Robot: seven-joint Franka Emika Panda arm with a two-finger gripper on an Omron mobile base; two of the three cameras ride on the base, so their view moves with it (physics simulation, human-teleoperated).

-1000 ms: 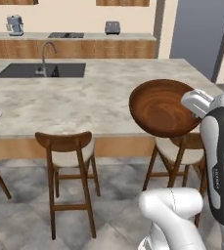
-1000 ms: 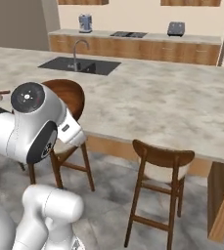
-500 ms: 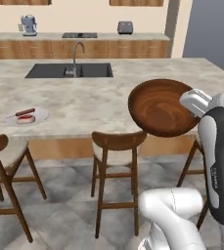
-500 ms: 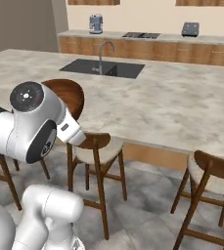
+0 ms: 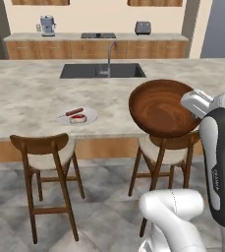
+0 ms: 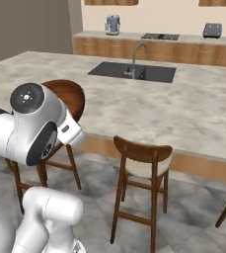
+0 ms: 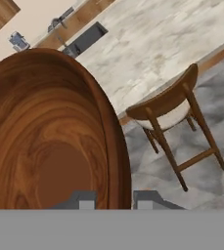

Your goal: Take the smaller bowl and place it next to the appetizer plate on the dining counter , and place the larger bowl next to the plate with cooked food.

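- Gripping the larger bowl (image 7: 50, 141) by its rim, my jaws stand nearly closed; in the hand view one finger (image 7: 86, 200) sits inside the bowl's wall and the other outside it.
- The larger bowl (image 5: 163, 108) is tipped on edge, its grained hollow facing the left base camera, held up off the floor in front of the dining desk's (image 5: 30, 93) near edge.
- In the right base view the bowl's dark brown hollow (image 6: 67, 96) shows behind my white wrist.
- Just below the bowl stands a wooden chair (image 5: 165, 147) with a pale seat; I cannot tell whether the two touch.
- The plate with cooked food (image 5: 77, 116) lies on the desk well to the left of the bowl, near the front edge, with a red-brown piece of meat and a thin sausage on it.
- A second chair (image 5: 45, 152) stands in front of the desk below that plate.
- The dark inset sink (image 5: 102, 71) with its tap sits farther back in the desk.
- Behind, a wooden back bench carries a coffee machine (image 5: 47, 24) and a toaster (image 5: 142, 27).
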